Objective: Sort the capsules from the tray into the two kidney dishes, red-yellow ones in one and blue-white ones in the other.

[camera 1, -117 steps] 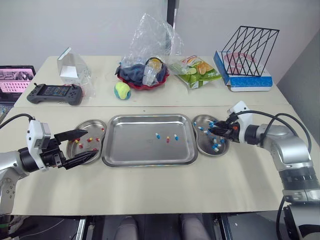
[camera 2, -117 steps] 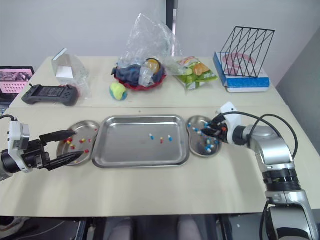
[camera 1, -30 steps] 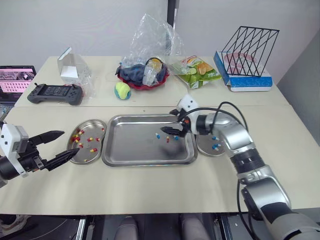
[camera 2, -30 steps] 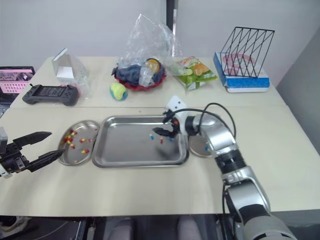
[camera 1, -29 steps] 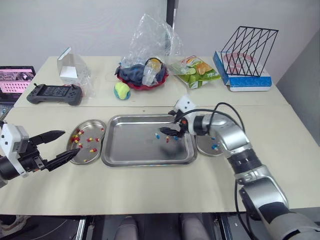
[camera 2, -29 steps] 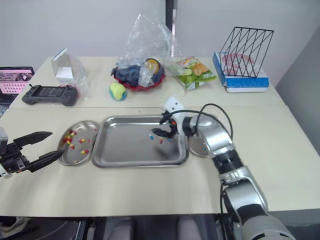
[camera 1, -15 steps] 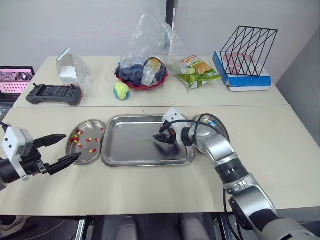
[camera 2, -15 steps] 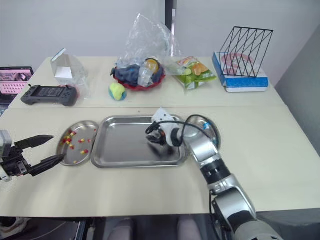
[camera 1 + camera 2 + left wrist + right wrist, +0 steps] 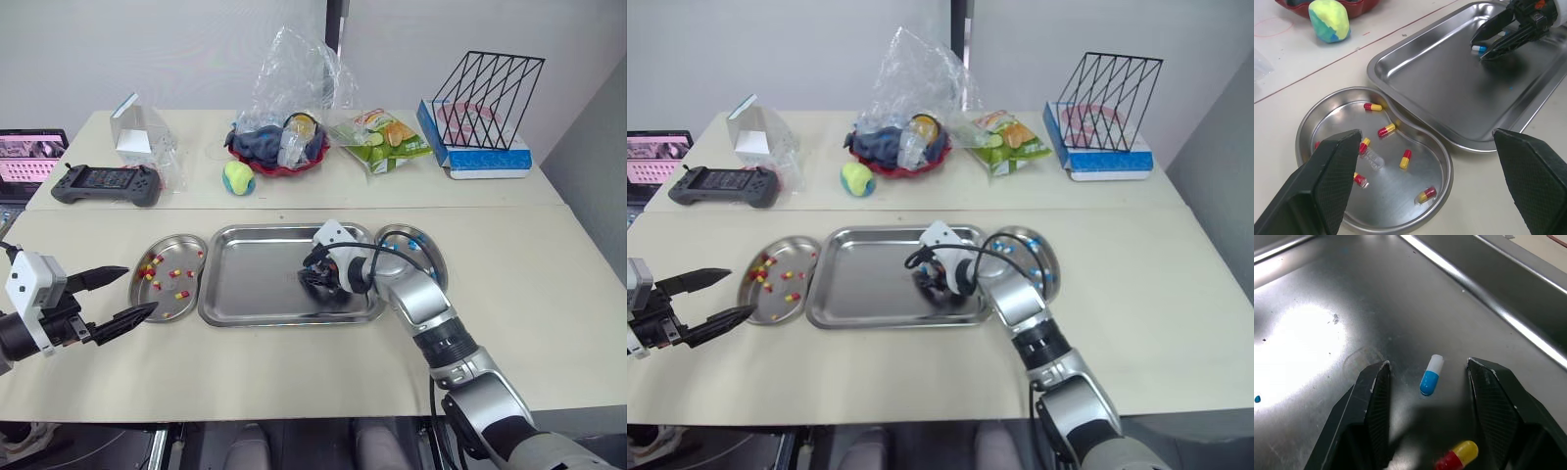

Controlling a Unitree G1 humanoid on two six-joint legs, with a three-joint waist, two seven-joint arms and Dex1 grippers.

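Evidently the right pincer (image 9: 1427,363) sits open astride a blue-white capsule (image 9: 1431,374) in the tray (image 9: 245,294), placed to close on it. The left pincer (image 9: 140,288) hovers open beside the red-yellow dish (image 9: 1342,122).

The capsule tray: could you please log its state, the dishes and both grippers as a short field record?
tray: two blue-white capsules and one red-yellow capsule visible
right gripper: open, straddling a blue-white capsule
left gripper: open, near the left kidney dish
left kidney dish: red-yellow capsules
right kidney dish: blue-white capsules
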